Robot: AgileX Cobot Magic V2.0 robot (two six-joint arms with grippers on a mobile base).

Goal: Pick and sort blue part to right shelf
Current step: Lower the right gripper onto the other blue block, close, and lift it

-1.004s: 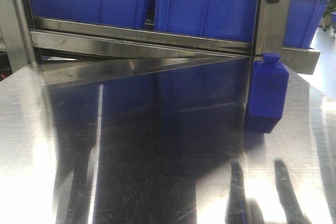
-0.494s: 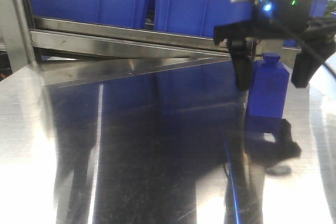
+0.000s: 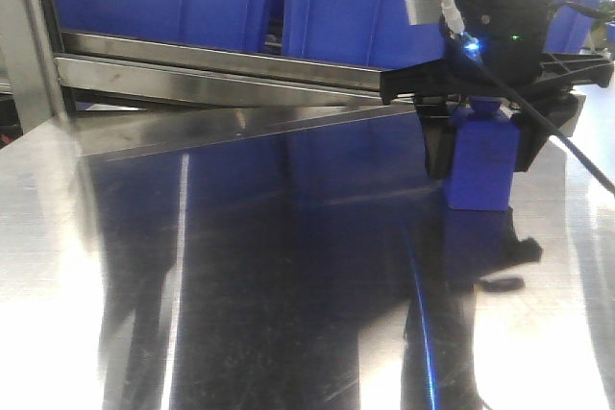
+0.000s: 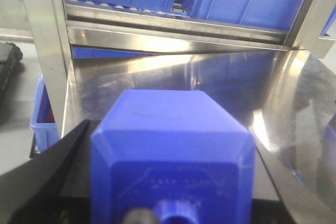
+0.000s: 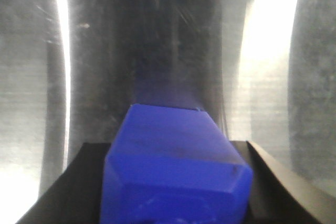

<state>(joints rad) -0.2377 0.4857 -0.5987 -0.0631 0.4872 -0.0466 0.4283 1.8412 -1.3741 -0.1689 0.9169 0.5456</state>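
A blue part [image 3: 480, 175] stands at the right of the steel table [image 3: 240, 266], just in front of the right shelf [image 3: 240, 60]. My right gripper [image 3: 482, 156] comes down from above and is shut on it, fingers on both sides. Whether its base touches the table I cannot tell. The right wrist view looks down on this blue part [image 5: 173, 150] held in the right gripper [image 5: 167, 145]. In the left wrist view another blue part [image 4: 168, 129] lies nub towards the camera, the left gripper [image 4: 173, 140] shut on it, facing the right shelf [image 4: 173, 32].
Large blue bins [image 3: 365, 7] fill the shelf above its front rail. A steel upright [image 4: 47, 51] stands at the shelf's left end, with a small blue crate [image 4: 42, 114] and a black object [image 4: 8, 72] beyond it. A cable [image 3: 577, 156] trails from the right arm.
One second ago the blue part stood alone. Then the right gripper came down open around it. Now its fingers have shut on the part, which sits slightly further left.
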